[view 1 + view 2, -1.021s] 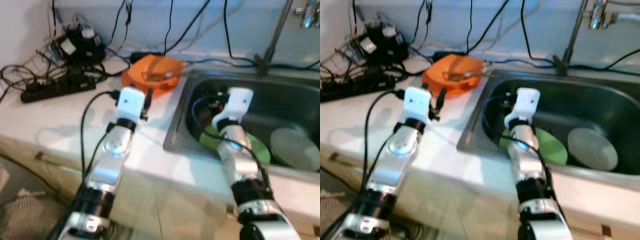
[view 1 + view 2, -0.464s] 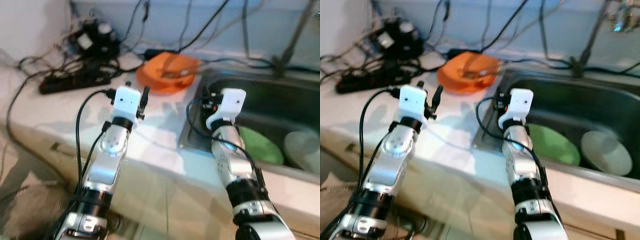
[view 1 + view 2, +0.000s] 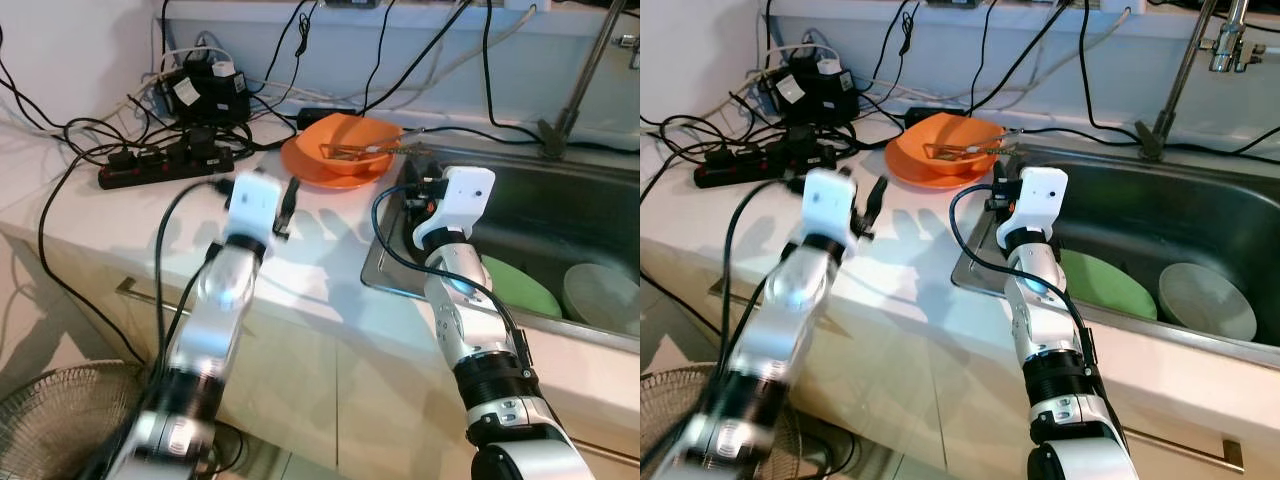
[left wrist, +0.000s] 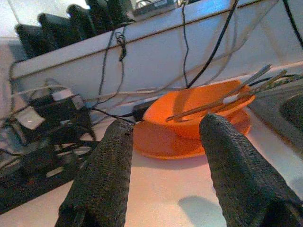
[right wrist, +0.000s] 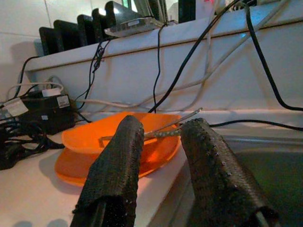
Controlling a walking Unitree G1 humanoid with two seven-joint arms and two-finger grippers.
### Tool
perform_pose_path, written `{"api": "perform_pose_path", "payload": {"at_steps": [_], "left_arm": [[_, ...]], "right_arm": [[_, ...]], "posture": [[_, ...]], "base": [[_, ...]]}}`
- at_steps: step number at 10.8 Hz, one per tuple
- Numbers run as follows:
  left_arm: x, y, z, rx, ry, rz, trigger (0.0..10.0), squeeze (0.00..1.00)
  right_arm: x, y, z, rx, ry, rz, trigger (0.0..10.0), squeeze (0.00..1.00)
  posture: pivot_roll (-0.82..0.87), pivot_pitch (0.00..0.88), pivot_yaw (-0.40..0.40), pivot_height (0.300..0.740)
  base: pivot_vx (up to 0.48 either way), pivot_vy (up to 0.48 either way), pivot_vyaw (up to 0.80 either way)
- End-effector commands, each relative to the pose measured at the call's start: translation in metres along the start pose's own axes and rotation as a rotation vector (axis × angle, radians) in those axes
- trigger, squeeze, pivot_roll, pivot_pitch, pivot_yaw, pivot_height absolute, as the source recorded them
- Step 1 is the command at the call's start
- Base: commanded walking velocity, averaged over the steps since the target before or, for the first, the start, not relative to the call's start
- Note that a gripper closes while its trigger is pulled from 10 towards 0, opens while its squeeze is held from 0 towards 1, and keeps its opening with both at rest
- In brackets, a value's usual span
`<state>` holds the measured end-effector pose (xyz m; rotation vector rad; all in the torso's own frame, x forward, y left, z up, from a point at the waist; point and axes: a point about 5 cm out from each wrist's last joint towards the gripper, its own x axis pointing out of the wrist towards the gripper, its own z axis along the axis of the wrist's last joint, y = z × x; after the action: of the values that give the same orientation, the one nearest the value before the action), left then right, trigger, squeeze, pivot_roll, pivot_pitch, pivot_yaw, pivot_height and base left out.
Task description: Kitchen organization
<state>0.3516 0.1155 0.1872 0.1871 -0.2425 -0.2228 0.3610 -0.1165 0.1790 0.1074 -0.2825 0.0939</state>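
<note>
I see both arms raised in front of me over the white worktop [image 3: 120,215]. My left gripper [image 4: 163,165] hovers above the worktop, its fingers spread apart with nothing between them, pointing toward the orange bowl [image 3: 345,160]. That bowl sits on an orange plate [image 3: 915,170] at the back of the worktop, right beside the left rim of the sink [image 3: 1200,215], and a pair of metal tongs [image 4: 222,97] rests in the bowl, its handles sticking out over the bowl's rim toward the sink. My right gripper [image 5: 163,161] is held above the sink's left edge, fingers likewise parted and empty, also aimed at the bowl and plate. Down in the sink basin lie a green plate [image 3: 1105,285], partly hidden behind my right arm, and a pale plate [image 3: 1205,300] beside it toward the right end. The tap [image 3: 1180,75] rises from the back edge of the sink. At the back left corner of the worktop a black power strip [image 3: 165,165] lies among a tangle of cables and adapters
</note>
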Motion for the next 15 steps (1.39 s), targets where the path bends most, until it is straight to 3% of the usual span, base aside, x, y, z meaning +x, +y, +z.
{"api": "perform_pose_path", "payload": {"at_steps": [1,4,7,11,15], "left_arm": [[0.004,0.004,-0.005,-0.018,0.045,-0.011,10.0,0.0],[0.027,0.013,-0.009,-0.067,0.156,-0.065,10.0,0.0],[0.053,0.026,0.0,-0.078,0.259,-0.125,10.0,0.0],[0.06,0.03,-0.003,-0.102,0.389,-0.168,10.0,0.0],[0.069,0.026,0.01,-0.142,0.346,-0.162,10.0,0.0]], "right_arm": [[0.006,0.003,0.013,-0.01,-0.038,0.01,10.0,0.0],[0.006,0.004,0.016,-0.025,-0.042,0.016,10.0,0.0],[-0.001,0.002,0.019,-0.029,-0.041,0.01,10.0,0.0],[-0.018,0.001,0.038,-0.028,-0.056,-0.006,10.0,0.0],[-0.032,0.004,0.047,-0.006,-0.05,-0.031,10.0,0.0]], "posture": [[0.15,0.002,0.072,0.74],[0.14,0.016,0.075,0.74],[0.12,0.065,0.091,0.74],[0.08,0.189,0.114,0.74],[0.07,0.214,0.155,0.74]], "base": [[0.0,0.0,0.0],[0.0,0.0,0.0],[0.0,0.0,0.0],[0.0,0.0,0.0],[0.0,0.0,0.0]]}}
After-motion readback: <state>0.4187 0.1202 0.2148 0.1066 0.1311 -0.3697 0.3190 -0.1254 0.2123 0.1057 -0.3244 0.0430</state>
